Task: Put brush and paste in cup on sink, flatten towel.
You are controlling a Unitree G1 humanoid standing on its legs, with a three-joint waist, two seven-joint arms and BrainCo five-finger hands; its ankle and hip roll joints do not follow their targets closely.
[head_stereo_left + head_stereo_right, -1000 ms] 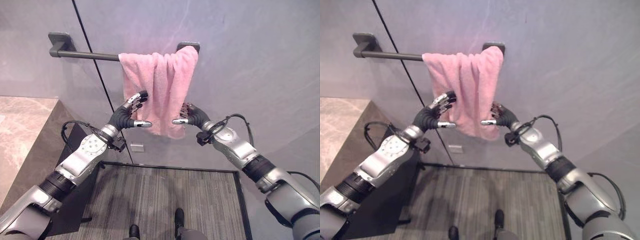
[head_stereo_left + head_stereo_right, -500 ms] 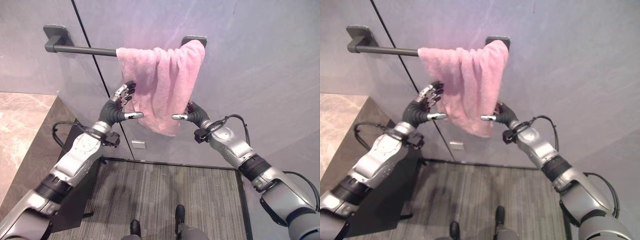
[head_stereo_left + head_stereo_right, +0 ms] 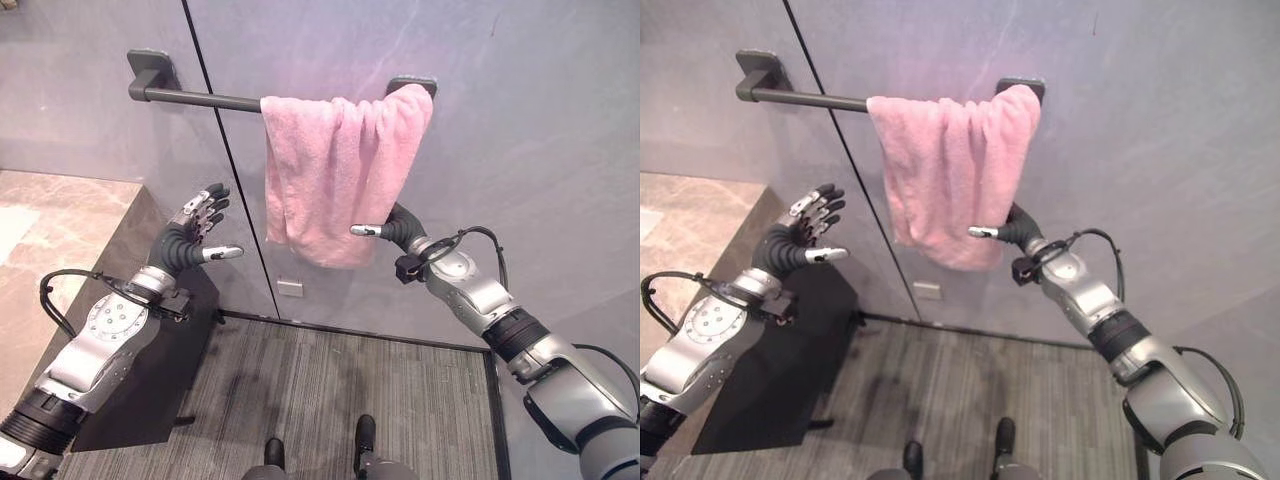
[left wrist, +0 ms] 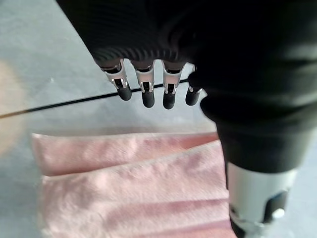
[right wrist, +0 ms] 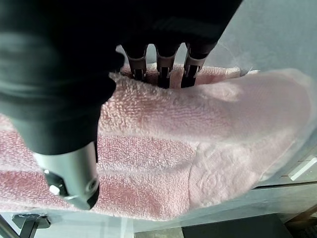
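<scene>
Step in hand appears to be the towel flattening. The left hand (image 3: 193, 228) is raised clear of the cloth, fingers spread and straight, holding nothing. The pink towel (image 3: 335, 170) hangs bunched in vertical folds at the right end of the dark wall rail (image 3: 200, 98). The right hand (image 3: 392, 229) sits at its lower right edge; fingers go behind the cloth, thumb in front, so I cannot tell its grip. Next move, in my judgement: bring the left hand back to the towel and grip its lower part with both hands.
</scene>
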